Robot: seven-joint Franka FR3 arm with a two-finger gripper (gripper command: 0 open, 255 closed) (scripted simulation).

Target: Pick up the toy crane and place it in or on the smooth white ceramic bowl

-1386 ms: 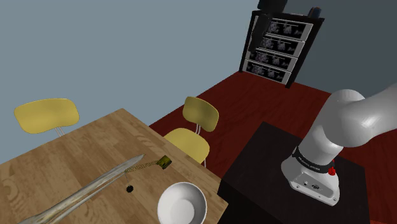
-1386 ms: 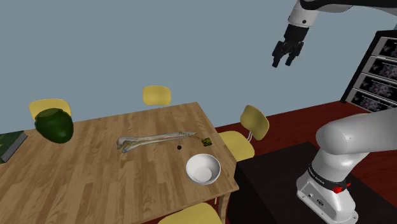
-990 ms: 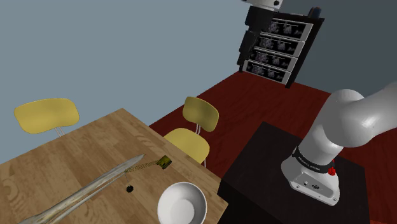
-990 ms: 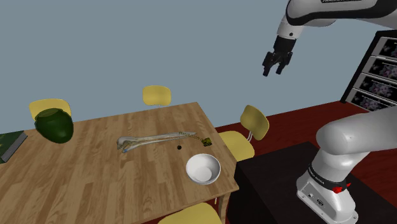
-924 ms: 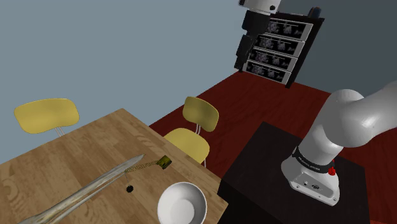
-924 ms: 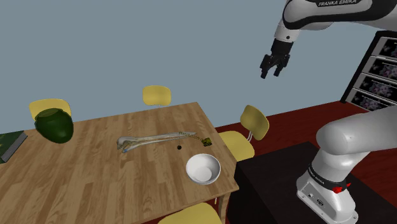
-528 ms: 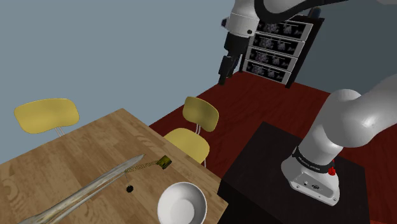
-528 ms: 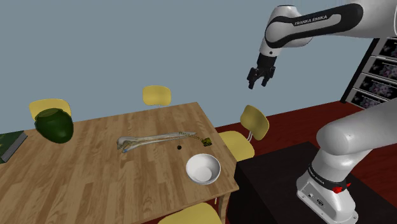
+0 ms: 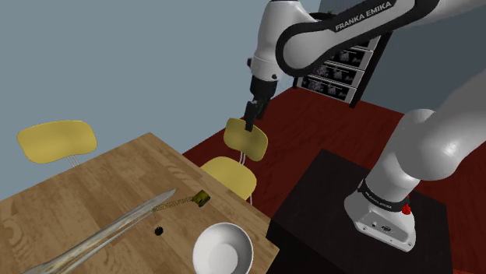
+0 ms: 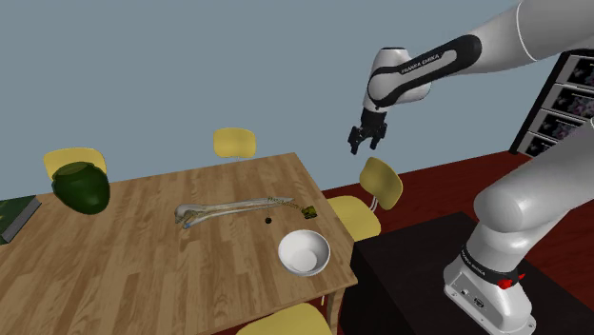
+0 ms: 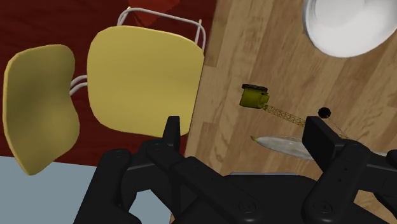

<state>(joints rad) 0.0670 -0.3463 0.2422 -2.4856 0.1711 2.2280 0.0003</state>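
— Black fingers (image 11: pixel 170 130) are seen standing wide apart in the wrist view. Is anything clasped between them?

— Nothing is clasped. The hand (image 11: pixel 245 130) is open and empty, and it is held up in the air, well clear of the bench (image 10: pixel 143 257).

— Where is the toy crane (image 9: pixel 117 228) to be found, then?

— It is laid flat on the wooden bench, below the hand (image 10: pixel 365 145) and well apart from it. In the wrist view its olive-yellow base (image 11: pixel 254 97) is seen just beyond the fingertips, with the thin lattice boom running away from the base.

— And the bowl?

— The white bowl (image 9: pixel 223 249) is set upright near the bench's corner, farther from the hand (image 9: pixel 249 124) than the crane's base. The crane (image 10: pixel 243 206) and the bowl (image 10: pixel 304 253) are near each other but not touching.

— What is directly under the hand?

— A yellow chair (image 9: pixel 234 163) is placed there, beside the bench's edge; its seat (image 11: pixel 143 79) is seen past one finger in the wrist view. A small black thing (image 11: pixel 324 112) is also lying on the wood, close to the boom, between the crane and the bowl (image 11: pixel 347 25).
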